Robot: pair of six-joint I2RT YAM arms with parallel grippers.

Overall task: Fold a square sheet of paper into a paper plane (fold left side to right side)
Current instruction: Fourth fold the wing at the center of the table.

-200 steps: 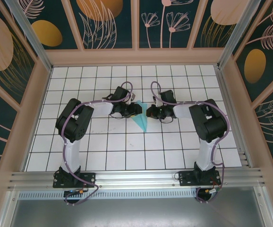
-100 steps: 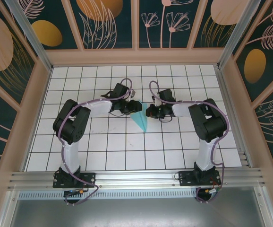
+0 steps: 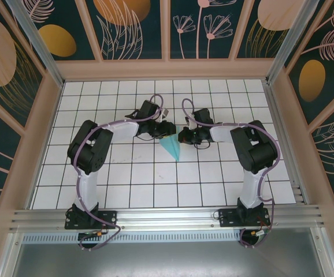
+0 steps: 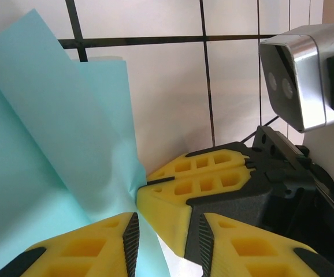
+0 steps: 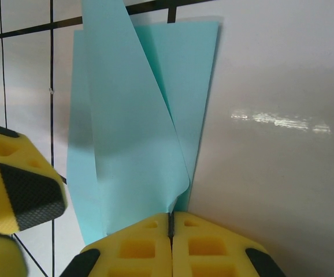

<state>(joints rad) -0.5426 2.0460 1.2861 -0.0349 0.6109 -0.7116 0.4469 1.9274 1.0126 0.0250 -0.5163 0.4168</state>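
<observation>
Status: fold in progress, not finished.

Top view: the paper (image 3: 171, 148) lies at the centre of the frame on the table (image 3: 126, 190). It is already a narrow pointed wedge, wide end toward the top of the frame and tip toward the bottom. Several folds look done, as it is no longer a flat square.

The left gripper (image 3: 166, 130) and the right gripper (image 3: 181, 137) meet at the wide end, close beside each other.

Right wrist view: the right gripper (image 5: 170, 222), at the bottom centre, has its fingers pressed together on the edge of a flap (image 5: 132, 133). The flap stands up off the layers below and curls at the pinch. It is not flat.

Left wrist view: the left gripper (image 4: 167, 234) has its fingers spread along the bottom edge, gripping nothing. The paper (image 4: 51, 161) fills the left half of the frame. The pinched tips of the right gripper are beyond and below the left fingers.

Judgement: mid-to-late in the folding.
- Left to do: carry the raised flap across, lay it down, press the crease.
- Any further wing folds also look outstanding.
- No finished dart yet.
</observation>
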